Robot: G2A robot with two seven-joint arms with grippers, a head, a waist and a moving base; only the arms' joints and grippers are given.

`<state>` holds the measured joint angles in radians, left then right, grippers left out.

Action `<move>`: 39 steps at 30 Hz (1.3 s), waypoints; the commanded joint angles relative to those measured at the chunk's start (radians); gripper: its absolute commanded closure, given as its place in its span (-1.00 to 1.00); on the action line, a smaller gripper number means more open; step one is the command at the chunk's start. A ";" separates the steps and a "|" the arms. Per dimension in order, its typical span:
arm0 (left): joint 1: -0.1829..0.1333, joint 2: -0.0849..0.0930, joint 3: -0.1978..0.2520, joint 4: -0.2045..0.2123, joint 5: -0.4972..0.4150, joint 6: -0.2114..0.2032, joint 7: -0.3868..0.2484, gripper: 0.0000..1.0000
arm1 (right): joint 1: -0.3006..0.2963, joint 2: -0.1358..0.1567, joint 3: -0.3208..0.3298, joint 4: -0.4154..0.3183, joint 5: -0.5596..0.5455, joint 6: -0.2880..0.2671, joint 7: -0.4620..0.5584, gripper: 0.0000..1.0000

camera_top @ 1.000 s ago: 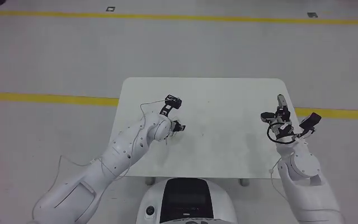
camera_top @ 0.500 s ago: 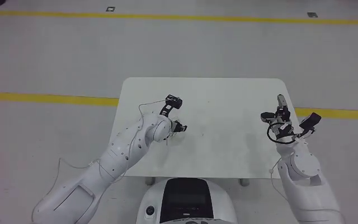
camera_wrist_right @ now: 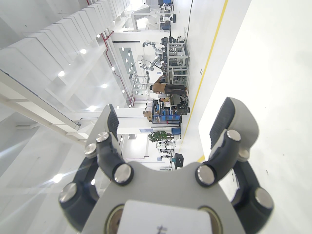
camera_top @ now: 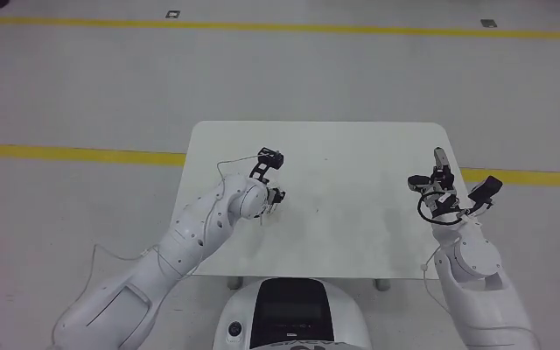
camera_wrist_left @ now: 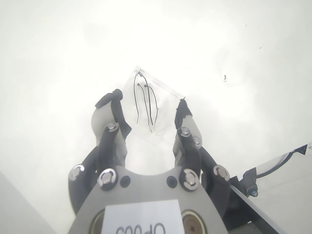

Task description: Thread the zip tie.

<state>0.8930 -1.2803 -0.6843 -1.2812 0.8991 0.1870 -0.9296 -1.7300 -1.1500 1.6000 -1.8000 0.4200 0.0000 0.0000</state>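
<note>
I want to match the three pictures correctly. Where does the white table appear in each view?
Top view: the table is in the middle.
Left wrist view: the table lies beneath the left gripper and the clear bag.
Right wrist view: the table shows its rounded corner beyond the right gripper.
Shared landmark: the far yellow floor line, top and right wrist views.

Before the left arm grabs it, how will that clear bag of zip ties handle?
The clear bag looks thin and wrinkled, so probably floppy, light. Its glossy film may slip on the table. Thin zip ties inside likely shift.
</note>
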 commanded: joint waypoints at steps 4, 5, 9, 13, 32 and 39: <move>-0.014 -0.011 0.014 0.041 -0.010 -0.001 0.000 0.32 | 0.000 0.000 0.000 0.000 0.000 0.000 0.000 -1.00; -0.018 -0.013 0.016 0.050 -0.012 -0.001 0.002 0.32 | 0.000 0.000 0.000 0.000 0.000 0.000 0.000 -1.00; -0.033 -0.025 0.028 0.090 -0.021 0.002 0.016 0.28 | 0.000 0.000 0.000 0.000 0.000 0.000 0.000 -1.00; -0.050 -0.039 0.045 0.136 -0.033 0.000 0.019 0.28 | 0.000 0.000 0.000 0.000 0.000 0.000 0.000 -1.00; -0.100 -0.083 0.106 0.225 -0.013 0.042 -0.038 0.38 | 0.000 0.000 0.000 0.000 0.000 0.000 0.000 -1.00; -0.103 -0.090 0.105 0.242 -0.028 0.022 -0.028 0.48 | 0.000 0.000 0.000 0.000 0.000 0.000 0.000 -1.00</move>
<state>0.7909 -1.3699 -0.5792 -1.0411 0.8717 0.2110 -0.9584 -1.7300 -1.1500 1.6000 -1.8000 0.4200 0.0000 0.0000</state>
